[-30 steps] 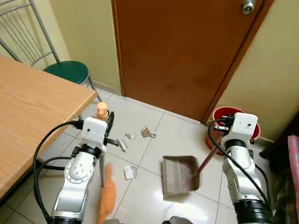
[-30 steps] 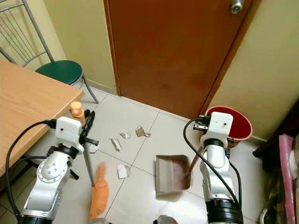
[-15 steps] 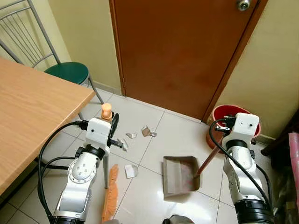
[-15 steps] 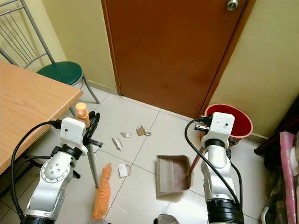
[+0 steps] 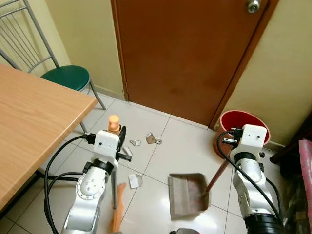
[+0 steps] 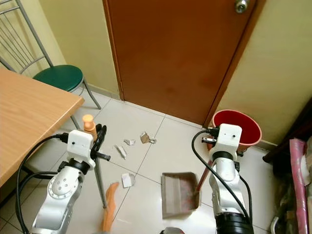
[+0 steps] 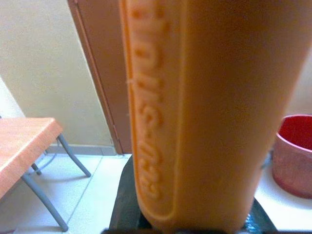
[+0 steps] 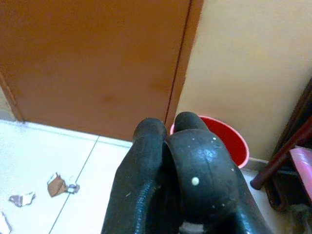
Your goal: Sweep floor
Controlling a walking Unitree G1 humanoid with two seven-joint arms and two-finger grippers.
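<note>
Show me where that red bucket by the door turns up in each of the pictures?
Left eye view: red bucket at the right, against the wall, behind the right arm.
Right eye view: at the right, beside the door frame.
Left wrist view: at the right edge, past the orange broom handle.
Right wrist view: behind the black fingers.
Shared landmark: the brown door.

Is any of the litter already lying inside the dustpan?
No, the dustpan looks bare inside, while the paper scraps lie on the floor tiles beside it.
</note>
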